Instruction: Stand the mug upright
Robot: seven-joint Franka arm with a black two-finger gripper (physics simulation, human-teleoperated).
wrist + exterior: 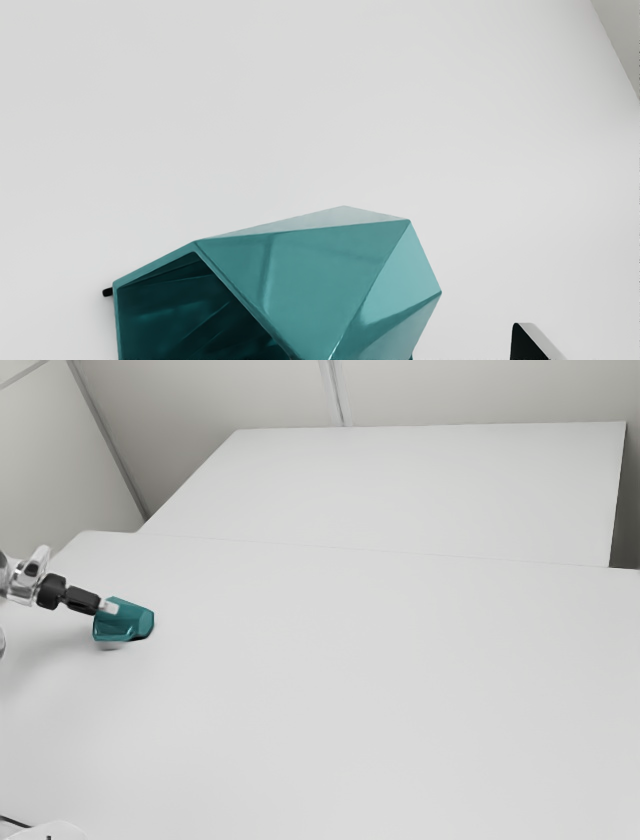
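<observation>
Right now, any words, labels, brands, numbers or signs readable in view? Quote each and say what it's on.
No readable text.
Mug: none on the sides that show.
Table: none.
End effector: none that can be made out.
White piece at the exterior view's lower left: a tiny dark mark, too small to tell whether it's a character.

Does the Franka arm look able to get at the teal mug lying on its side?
Probably yes: the end effector is open beside the teal mug, and no other object blocks the way.
</observation>
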